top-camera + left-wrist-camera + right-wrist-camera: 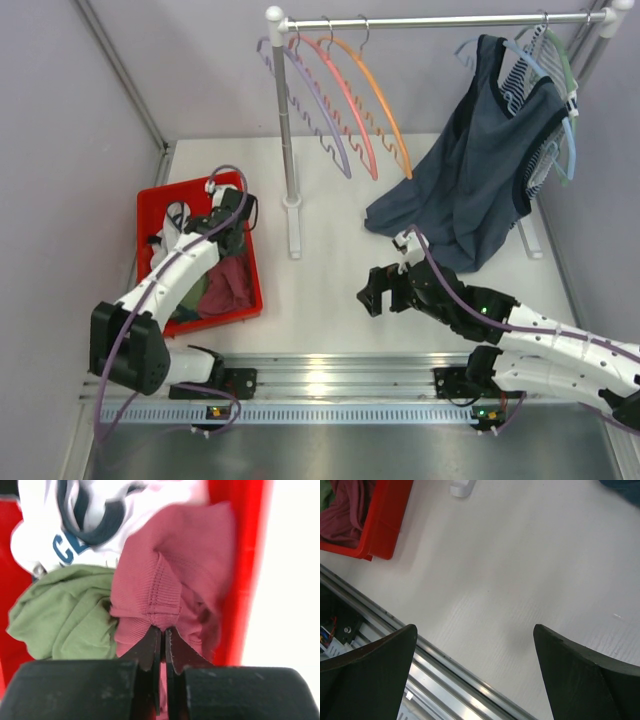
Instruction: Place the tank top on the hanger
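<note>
The maroon tank top (175,575) lies bunched in a red bin (150,203) at the left of the surface (330,215), against the bin's right wall. The left tool (162,630) is pressed together on a ribbed hem of the tank top, pinching the cloth between its tips. Beside it in the bin lie an olive green garment (65,615) and a white one with blue lettering (45,535).

The orange hanger (380,95) hangs bare from the rack rail (440,20), next to a pink-red hanger (345,90) and a lilac hanger (310,95). A dark blue-grey top (480,170) hangs further right, its lower part resting on the surface. The right tool (475,627) hovers over the bare surface, spread wide and holding nothing.
</note>
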You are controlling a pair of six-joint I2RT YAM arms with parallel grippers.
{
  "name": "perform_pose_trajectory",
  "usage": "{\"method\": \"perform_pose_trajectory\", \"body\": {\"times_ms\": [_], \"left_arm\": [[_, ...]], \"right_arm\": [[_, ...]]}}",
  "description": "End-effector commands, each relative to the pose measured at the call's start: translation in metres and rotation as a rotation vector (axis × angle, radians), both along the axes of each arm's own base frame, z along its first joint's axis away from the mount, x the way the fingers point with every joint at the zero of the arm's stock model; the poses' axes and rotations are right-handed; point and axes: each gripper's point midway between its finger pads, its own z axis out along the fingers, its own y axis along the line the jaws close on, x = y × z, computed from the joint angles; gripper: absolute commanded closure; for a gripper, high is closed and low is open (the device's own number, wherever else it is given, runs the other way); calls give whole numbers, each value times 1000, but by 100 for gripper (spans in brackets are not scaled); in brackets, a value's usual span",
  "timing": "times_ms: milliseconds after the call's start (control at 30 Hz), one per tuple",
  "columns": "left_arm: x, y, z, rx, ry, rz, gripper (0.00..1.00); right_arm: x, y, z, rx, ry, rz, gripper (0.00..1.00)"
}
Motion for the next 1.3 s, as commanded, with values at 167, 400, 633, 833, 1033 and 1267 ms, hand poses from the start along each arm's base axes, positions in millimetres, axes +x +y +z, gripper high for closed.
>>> {"method": "perform_pose_trajectory", "body": {"times_ms": [167,400,633,833,1033,1267], "left_arm": [[8,-49,178,-260,-331,-233,100],[-9,-83,272,-433,-500,-426,100],[-28,-114,353,-586,-639,-607,100],[-42,-143,364,-716,-633,-715,100],[-56,-194,340,-733,-592,-764,100],[-83,-249,328,-850,-609,-765,100]], "right_arm": [[5,10,33,81,-61,4,0],[11,8,51,108,-110,-16,0],[16,3,76,166,-171,-48,0],[16,-2,82,194,-184,-72,0],[12,-9,78,231,-166,-91,0],[7,-30,75,250,-160,-139,0]]}}
